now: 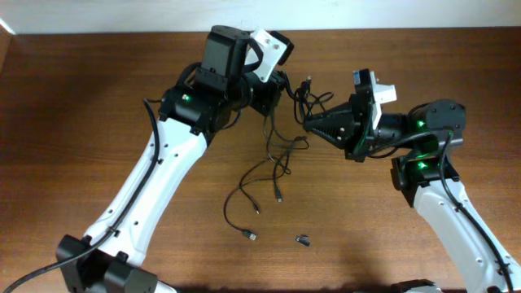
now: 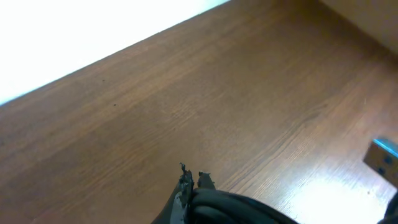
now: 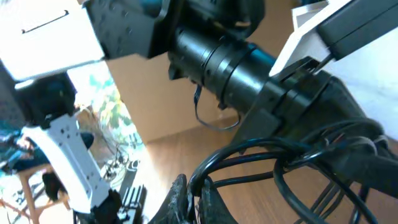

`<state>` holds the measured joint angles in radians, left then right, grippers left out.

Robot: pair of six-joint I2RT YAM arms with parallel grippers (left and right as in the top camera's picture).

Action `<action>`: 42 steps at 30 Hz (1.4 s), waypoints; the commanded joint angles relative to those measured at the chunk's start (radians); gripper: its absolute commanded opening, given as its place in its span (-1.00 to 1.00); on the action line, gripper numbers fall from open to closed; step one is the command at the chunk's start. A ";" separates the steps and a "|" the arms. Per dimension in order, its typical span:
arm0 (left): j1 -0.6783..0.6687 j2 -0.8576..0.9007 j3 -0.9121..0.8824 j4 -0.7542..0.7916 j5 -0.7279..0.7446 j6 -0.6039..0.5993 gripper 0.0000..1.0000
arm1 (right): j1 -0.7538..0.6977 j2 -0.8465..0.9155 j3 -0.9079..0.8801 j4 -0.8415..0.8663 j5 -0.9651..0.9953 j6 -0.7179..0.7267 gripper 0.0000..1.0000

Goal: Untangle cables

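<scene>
Separation of the cables (image 1: 273,159) is judged to be the step in hand. The tangle is held up between both arms near the middle of the worktop's (image 1: 98,98) far edge. Loose strands trail toward the near edge, where the arm bases sit, and end in small plugs (image 1: 251,236) lying flat. Left fingers (image 2: 185,183) are fully closed; the left wrist view shows dark cord bunched directly behind the tips, so a pinch on the cables is probable, though the contact itself is hidden. Right fingers (image 3: 179,194) are likewise closed, with cable loops arching out right beside them, which reads as a grip on the same tangle. Left arm reaches diagonally from the near left corner to the far centre. Right arm rises from the near right corner, its forearm folded back leftward and its fingers aimed at the left wrist, so the 2 ends sit close together. Next move, in my judgement, calls for drawing the 2 grips apart slowly, so the loops slip free rather than tighten. A small dark stubby piece (image 1: 303,240) lies apart by the near edge.
</scene>
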<state>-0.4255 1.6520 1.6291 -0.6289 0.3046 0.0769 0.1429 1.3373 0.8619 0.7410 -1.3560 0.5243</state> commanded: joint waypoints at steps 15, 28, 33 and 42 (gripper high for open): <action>0.037 0.003 0.011 0.180 -0.145 -0.638 -1.00 | 0.008 0.044 0.009 -0.155 -0.090 -0.072 -0.92; 0.038 0.003 0.012 0.144 -0.045 -0.515 -1.00 | 0.007 0.137 0.009 -0.453 0.322 -0.072 0.18; 0.038 0.003 0.012 0.039 -0.037 -0.175 -1.00 | -0.033 0.137 0.009 -0.330 0.313 0.109 0.29; 0.038 0.003 0.011 -0.020 -0.039 0.323 -1.00 | -0.060 0.137 0.009 -0.142 0.246 0.301 0.50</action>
<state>-0.3931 1.6512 1.6287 -0.6521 0.2573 0.2691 0.0856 1.4765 0.8658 0.5934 -1.1198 0.7910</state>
